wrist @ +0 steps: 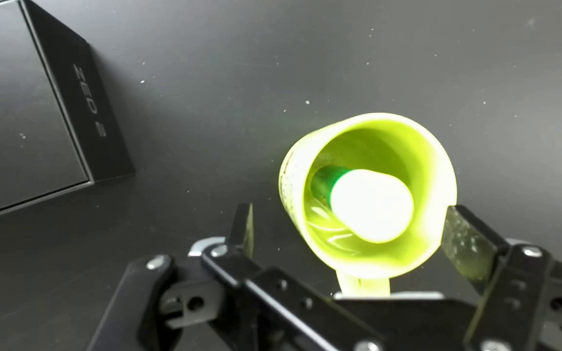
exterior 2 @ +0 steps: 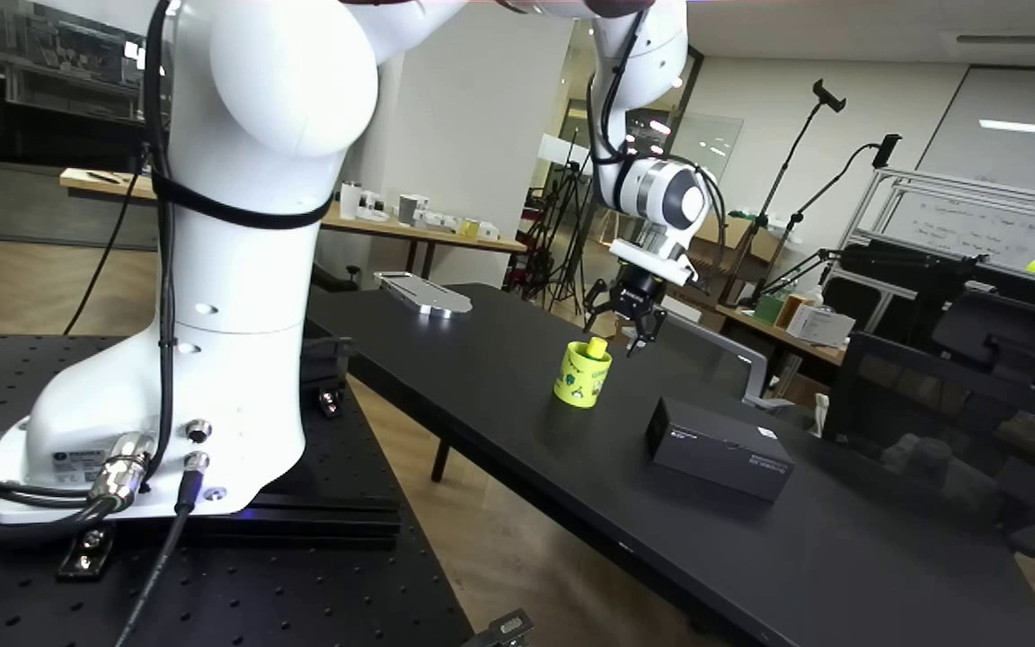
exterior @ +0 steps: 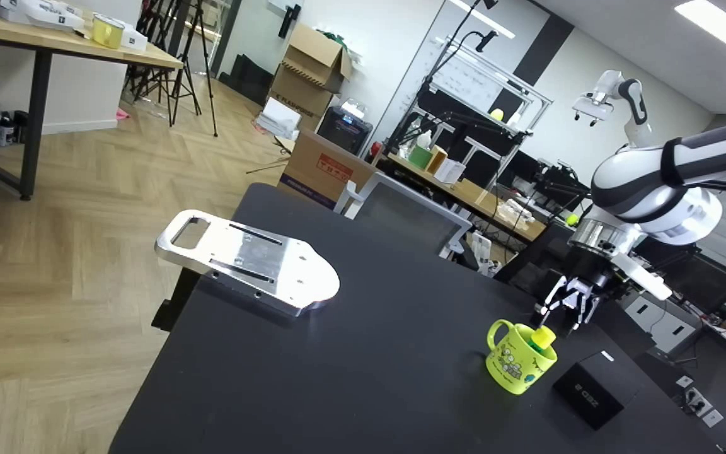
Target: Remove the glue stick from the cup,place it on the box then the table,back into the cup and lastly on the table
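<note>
The glue stick leans inside the cup, its yellow cap above the rim in both exterior views. In the wrist view the cap is washed out white and a bit of green body shows behind it. The lime cup stands upright on the black table; it also shows in the other views. My gripper is open and empty, its fingers spread above the cup. The black box lies beside the cup.
A silver metal plate lies at one end of the table, overhanging its edge. A grey chair stands against the table's side. The white robot base stands on a perforated black platform.
</note>
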`<state>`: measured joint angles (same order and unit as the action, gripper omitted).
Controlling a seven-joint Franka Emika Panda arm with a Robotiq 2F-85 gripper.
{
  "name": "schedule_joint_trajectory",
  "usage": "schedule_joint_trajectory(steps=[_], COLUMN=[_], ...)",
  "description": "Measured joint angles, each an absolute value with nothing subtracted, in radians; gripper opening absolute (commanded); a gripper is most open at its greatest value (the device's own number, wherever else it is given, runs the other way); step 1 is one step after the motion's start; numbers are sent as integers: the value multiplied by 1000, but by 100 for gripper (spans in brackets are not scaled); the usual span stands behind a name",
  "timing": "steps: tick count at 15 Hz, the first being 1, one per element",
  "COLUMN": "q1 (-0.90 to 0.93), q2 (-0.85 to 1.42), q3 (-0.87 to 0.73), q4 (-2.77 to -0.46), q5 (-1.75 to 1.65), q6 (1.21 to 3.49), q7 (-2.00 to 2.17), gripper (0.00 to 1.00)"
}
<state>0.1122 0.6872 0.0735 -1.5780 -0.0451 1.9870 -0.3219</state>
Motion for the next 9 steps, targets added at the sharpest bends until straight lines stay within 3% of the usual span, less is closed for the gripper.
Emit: schedule_joint_trajectory(steps=[8, 9], q1=[135, 135], q2=[737, 739], q3=[74, 74], q4=[-1490, -1484], q5=[-54, -54], q6=[1861, 1844], q7=[-231, -230], gripper=[10, 9])
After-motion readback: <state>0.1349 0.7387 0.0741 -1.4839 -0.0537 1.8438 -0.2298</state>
